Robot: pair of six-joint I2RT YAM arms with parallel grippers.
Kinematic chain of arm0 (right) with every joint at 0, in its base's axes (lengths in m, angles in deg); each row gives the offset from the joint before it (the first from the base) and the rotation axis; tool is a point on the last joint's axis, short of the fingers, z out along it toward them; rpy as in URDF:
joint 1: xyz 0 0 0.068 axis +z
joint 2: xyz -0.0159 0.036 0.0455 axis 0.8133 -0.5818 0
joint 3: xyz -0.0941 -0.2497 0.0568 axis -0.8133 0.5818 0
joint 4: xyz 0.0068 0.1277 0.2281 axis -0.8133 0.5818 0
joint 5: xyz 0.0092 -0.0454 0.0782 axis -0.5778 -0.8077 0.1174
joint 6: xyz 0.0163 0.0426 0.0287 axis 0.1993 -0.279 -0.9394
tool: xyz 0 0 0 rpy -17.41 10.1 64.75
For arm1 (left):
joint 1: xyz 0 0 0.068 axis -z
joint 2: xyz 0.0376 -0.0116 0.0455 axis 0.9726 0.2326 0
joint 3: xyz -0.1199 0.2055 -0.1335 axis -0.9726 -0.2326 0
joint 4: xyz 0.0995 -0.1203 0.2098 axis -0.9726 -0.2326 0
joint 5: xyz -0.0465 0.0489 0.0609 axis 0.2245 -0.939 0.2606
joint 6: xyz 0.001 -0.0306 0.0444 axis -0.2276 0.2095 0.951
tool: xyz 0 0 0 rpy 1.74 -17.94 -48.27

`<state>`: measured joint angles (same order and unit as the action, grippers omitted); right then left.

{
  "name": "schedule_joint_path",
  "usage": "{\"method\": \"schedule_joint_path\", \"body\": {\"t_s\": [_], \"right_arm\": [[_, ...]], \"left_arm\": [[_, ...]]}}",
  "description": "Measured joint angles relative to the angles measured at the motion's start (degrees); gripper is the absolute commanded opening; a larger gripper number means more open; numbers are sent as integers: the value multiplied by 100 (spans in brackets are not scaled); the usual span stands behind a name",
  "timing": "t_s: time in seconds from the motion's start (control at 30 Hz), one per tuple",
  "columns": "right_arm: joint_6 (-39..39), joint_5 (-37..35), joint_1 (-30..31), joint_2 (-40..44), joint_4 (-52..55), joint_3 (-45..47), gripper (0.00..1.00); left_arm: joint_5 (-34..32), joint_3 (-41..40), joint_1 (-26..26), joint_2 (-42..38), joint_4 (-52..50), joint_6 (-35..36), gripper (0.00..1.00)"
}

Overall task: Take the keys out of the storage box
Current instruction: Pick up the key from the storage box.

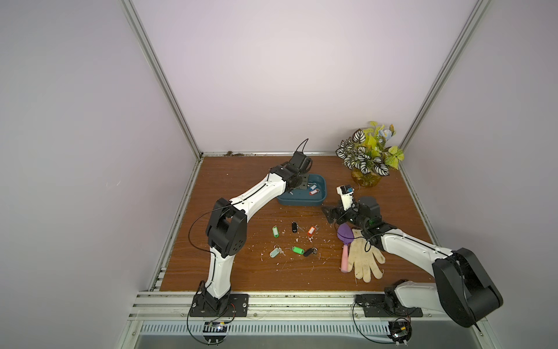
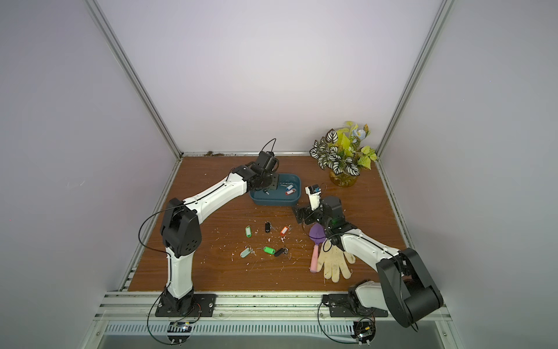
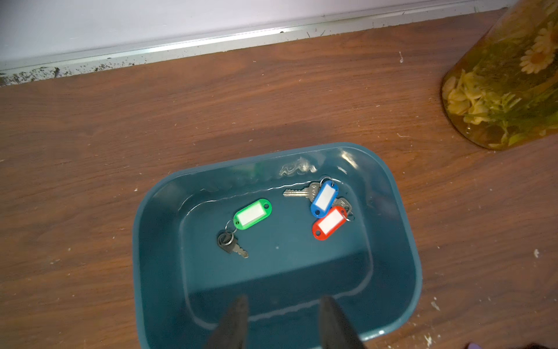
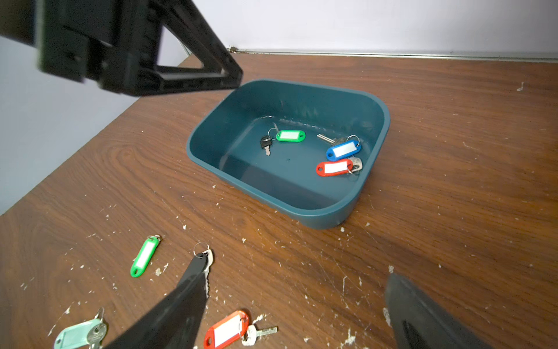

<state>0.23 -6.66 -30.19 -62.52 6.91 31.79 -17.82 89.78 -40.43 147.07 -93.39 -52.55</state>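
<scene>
1. On the robots' side of the storage box [image 1: 302, 203], six loose keys [image 1: 294, 227] lie on the table [image 1: 241, 272], well apart from the box. They count as already out.
2. Just off the box's right end, the right gripper [image 4: 296, 272] hovers with its jaws spread wide and nothing between them.
3. Above the box's left end, the left gripper [image 3: 283, 302] hangs with its jaws apart and empty, fingertips over the floor just inside the wall.
4. Three keys remain inside the box. The green-tagged key [image 3: 253, 214] lies alone in the left half. The blue-tagged key [image 3: 324, 199] and red-tagged key [image 3: 329, 223] touch each other close to the right wall.
5. These keys look light and stiff, with smooth plastic tags that probably slip, and each metal key will likely swing on its ring once lifted.
6. Pinching a tag across its narrow width seems the surest hold. The lone green one looks easiest, while the touching pair may drag together and the light box may slide.
</scene>
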Motion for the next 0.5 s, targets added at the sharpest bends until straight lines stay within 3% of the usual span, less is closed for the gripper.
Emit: {"method": "schedule_joint_path", "body": {"t_s": [0.2, 0.5], "right_arm": [[20, -129, -11, 59, -7, 0, 99], [72, -175, -63, -210, -2, -326, 99]], "left_arm": [[260, 398, -166, 946, 37, 46, 65], [313, 717, -669, 1532, -24, 37, 63]]}}
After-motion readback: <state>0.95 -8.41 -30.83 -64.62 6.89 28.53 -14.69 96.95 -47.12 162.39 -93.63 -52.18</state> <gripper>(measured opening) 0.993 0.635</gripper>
